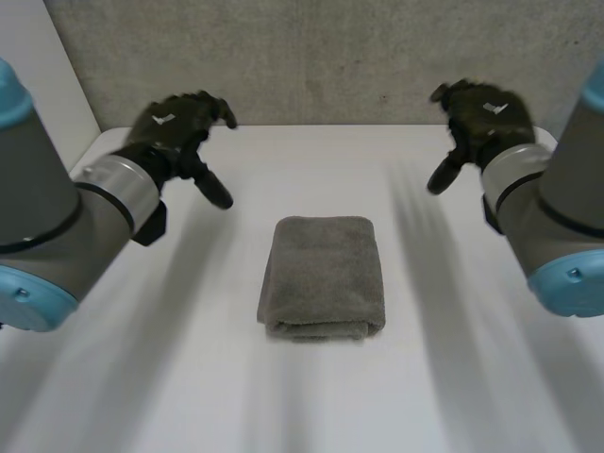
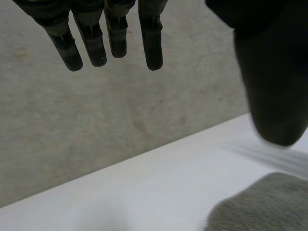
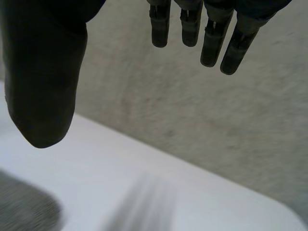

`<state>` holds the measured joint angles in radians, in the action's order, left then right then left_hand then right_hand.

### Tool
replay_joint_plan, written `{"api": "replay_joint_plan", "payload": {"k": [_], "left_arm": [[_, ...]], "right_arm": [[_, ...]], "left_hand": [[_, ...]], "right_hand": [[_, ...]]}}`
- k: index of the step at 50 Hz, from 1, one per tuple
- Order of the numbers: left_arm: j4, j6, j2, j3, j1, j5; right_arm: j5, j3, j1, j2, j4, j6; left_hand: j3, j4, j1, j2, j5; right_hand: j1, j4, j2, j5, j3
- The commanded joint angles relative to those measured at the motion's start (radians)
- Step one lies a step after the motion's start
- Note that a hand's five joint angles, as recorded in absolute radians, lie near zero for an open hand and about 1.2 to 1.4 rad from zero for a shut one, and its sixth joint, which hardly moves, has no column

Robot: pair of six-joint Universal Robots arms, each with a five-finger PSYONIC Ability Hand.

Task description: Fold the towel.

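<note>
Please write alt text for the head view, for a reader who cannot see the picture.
A grey towel lies folded into a compact rectangle in the middle of a white table. The left robot hand and the right robot hand hover open near the table's far edge, one on each side, apart from the towel and holding nothing.

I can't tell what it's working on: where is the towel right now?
In the head view the folded towel lies in the middle of the white table, between the left hand and the right hand, touching neither.
</note>
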<state>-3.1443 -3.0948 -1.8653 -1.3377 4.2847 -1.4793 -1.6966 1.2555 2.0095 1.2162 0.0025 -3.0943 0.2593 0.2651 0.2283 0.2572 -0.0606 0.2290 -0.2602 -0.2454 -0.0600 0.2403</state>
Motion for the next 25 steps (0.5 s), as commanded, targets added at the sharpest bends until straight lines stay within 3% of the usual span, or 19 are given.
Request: {"api": "replay_joint_plan", "payload": {"k": [1, 8, 12, 25], "left_arm": [[0.089, 0.004, 0.041, 0.037, 0.015, -0.056], [0.204, 0.045, 0.038, 0.081, 0.041, -0.061], [0.214, 0.067, 0.038, 0.091, 0.041, -0.056], [0.213, 0.07, 0.043, 0.089, 0.047, -0.059]], "right_arm": [[-0.022, -0.011, -0.017, 0.083, 0.043, 0.003], [0.015, -0.047, -0.018, 0.086, 0.129, 0.005], [0.052, -0.048, -0.018, 0.085, 0.151, 0.002], [0.052, -0.047, -0.018, 0.085, 0.151, 0.005]], "left_hand": [[-0.063, -0.069, -0.032, -0.061, 0.039], [-0.066, -0.072, -0.035, -0.064, 0.042], [-0.066, -0.072, -0.035, -0.064, 0.042], [-0.069, -0.075, -0.038, -0.067, 0.045]], "right_hand": [[-0.054, 0.086, 0.071, 0.06, -0.066], [-0.054, 0.086, 0.071, 0.06, -0.066], [-0.054, 0.086, 0.071, 0.06, -0.066], [-0.054, 0.086, 0.071, 0.06, -0.066]]}}
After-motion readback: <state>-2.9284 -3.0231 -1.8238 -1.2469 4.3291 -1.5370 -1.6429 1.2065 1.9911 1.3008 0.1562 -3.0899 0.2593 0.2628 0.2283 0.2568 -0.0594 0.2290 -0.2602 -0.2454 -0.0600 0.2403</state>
